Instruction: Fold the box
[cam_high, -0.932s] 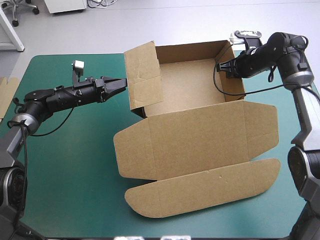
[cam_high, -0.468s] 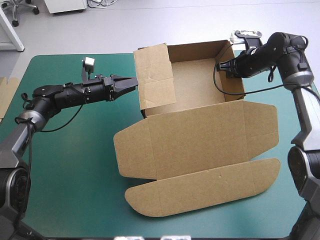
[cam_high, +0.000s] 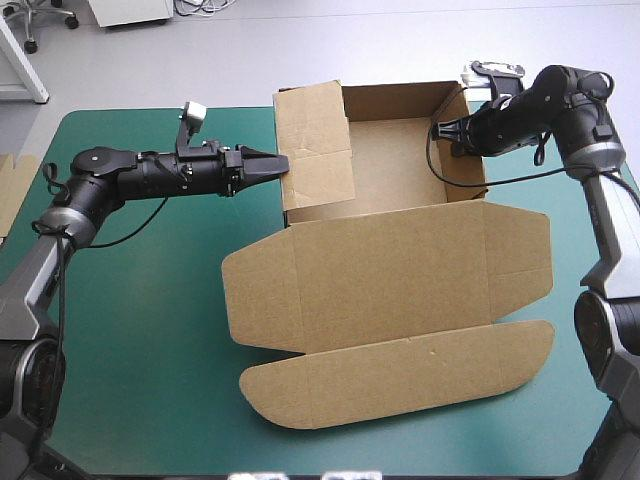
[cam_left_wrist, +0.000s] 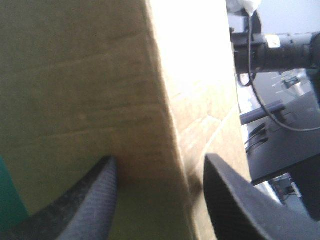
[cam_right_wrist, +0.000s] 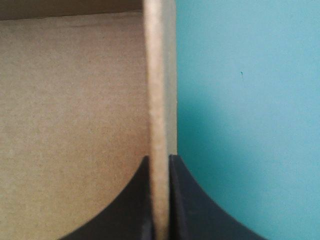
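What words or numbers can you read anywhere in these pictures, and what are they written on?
None: no word, number, brand or sign can be read in any view.
The brown cardboard box is plain board, with no print or label on its tray, walls or flat lid.
The teal-green table cover carries no writing.

1. A robotics lab or test room, by all signs, not a home or shop.
2. Mid-frame in the high view, a table (cam_high: 130, 330) with a teal-green cover serves as a bench; the left arm (cam_high: 130, 178) and right arm (cam_high: 610, 220) reach in from the frame's sides to the box (cam_high: 390, 290).
3. Along the top of the frame runs a plain grey floor (cam_high: 330, 50).
4. In the upper left stand a wheeled chair base (cam_high: 45, 20), a white cabinet (cam_high: 130, 10) and loose cables (cam_high: 205, 6).
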